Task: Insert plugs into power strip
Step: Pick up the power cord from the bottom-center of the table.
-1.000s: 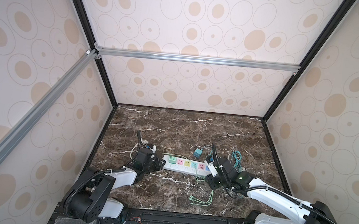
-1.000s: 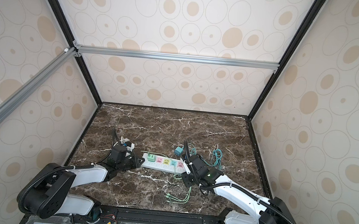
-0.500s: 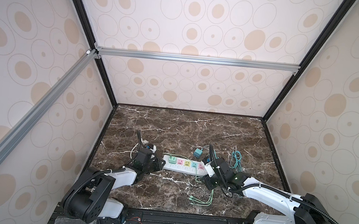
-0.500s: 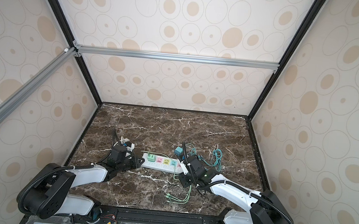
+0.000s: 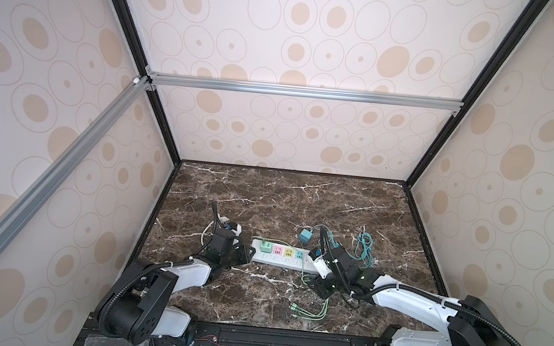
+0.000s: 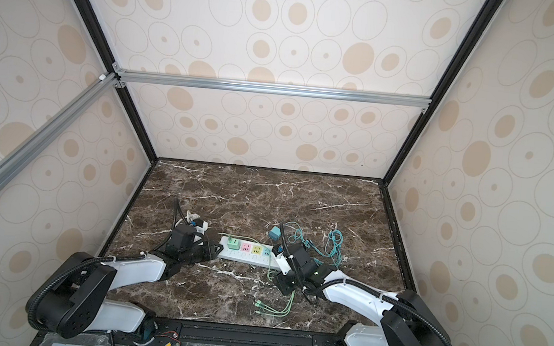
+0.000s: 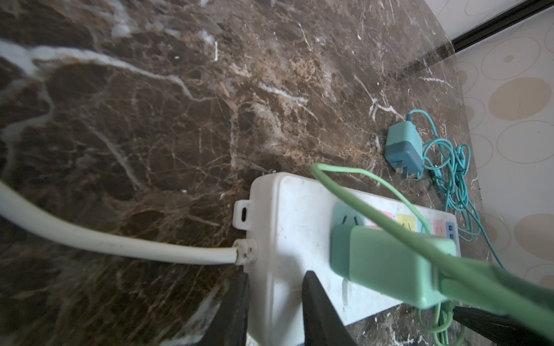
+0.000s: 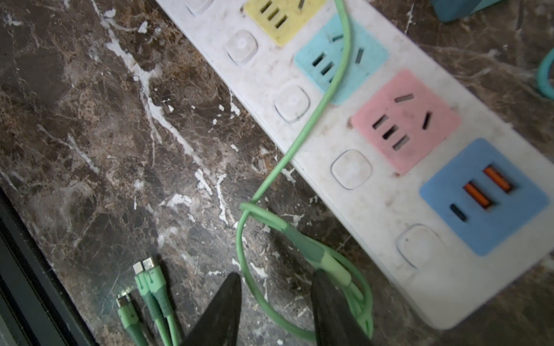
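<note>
The white power strip (image 5: 282,260) (image 6: 250,258) lies across the near middle of the marble floor. A mint green plug (image 5: 265,247) (image 7: 386,269) sits in its leftmost socket. Its green cable (image 8: 317,104) crosses the strip and drops to the floor. A teal plug (image 5: 305,235) (image 7: 403,149) lies loose just beyond the strip. My left gripper (image 5: 249,252) (image 7: 276,278) is shut on the strip's cord end (image 7: 293,215). My right gripper (image 5: 320,283) (image 8: 275,278) hovers open by the strip's USB end (image 8: 374,191), with a loop of the green cable on the floor between its fingers.
The strip's thick white cord (image 7: 90,236) curves away behind my left arm. A tangle of teal cable (image 5: 363,248) lies right of the loose plug. The green cable's connector ends (image 5: 295,309) (image 8: 144,287) rest near the front edge. Walls close in on three sides.
My right gripper has shifted a little left, toward the strip's right end. The left gripper and the strip have not moved.
</note>
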